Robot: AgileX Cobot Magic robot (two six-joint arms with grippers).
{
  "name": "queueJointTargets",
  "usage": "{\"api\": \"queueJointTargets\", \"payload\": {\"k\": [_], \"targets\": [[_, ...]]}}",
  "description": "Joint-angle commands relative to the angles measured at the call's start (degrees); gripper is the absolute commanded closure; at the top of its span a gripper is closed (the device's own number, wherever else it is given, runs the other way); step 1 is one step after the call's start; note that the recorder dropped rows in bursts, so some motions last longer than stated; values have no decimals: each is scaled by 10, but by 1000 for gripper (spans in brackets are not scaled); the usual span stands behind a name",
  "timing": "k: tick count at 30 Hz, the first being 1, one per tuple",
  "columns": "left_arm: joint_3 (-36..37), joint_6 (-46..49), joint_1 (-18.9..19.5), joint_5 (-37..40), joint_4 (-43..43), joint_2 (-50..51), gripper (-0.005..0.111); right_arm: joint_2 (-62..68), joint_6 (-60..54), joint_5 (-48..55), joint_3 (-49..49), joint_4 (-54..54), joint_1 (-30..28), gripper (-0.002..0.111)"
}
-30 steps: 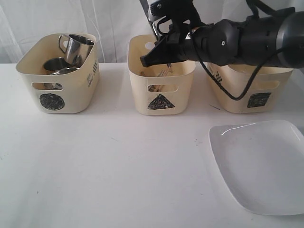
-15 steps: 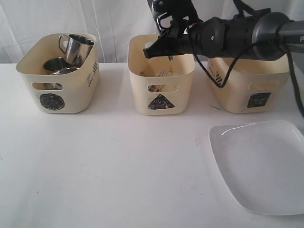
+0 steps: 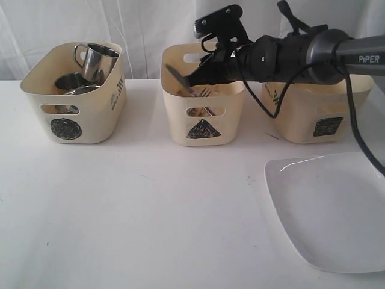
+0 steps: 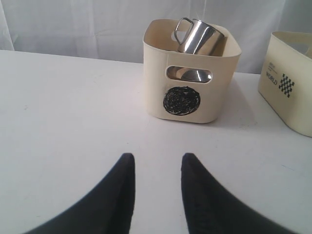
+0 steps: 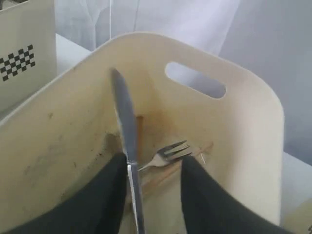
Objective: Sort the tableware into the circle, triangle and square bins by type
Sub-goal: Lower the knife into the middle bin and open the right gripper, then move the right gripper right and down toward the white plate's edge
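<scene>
My right gripper (image 3: 197,77) (image 5: 153,163) hangs over the triangle bin (image 3: 204,117) (image 5: 243,112), open. A steel knife (image 3: 178,79) (image 5: 124,122) leans inside that bin, its blade running along one finger and not clamped. Beneath it lie a fork (image 5: 170,152) and wooden chopsticks (image 5: 163,176). The circle bin (image 3: 72,111) (image 4: 190,83) holds a steel mug (image 3: 96,60) (image 4: 197,36) and a steel bowl (image 3: 72,81). The square bin (image 3: 319,114) stands at the right. The large white plate (image 3: 331,208) lies on the table. My left gripper (image 4: 156,163) is open, over bare table.
The white table (image 3: 150,211) carries the three bins in a row at the back, against a white curtain. The right arm and its cable (image 3: 301,54) reach across in front of the square bin. The plate lies near the front right edge.
The right gripper has dropped lower over the triangle bin. The knife, upright in the gripper before, now shows leaning inside that bin. The left side is unchanged.
</scene>
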Motion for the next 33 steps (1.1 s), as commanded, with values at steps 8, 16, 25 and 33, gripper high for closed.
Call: {"api": "queueJointTargets", "payload": {"k": [8, 16, 25, 33], "targets": [[2, -5, 0, 0, -3, -3, 69, -61, -2, 84, 5, 7, -5, 69], [2, -5, 0, 0, -3, -3, 69, -154, -2, 120, 113, -16, -9, 69], [2, -5, 0, 0, -3, -3, 69, -243, -2, 104, 271, -30, -10, 69], [2, -5, 0, 0, -3, -3, 69, -321, 7, 96, 397, -21, -10, 69]]}}
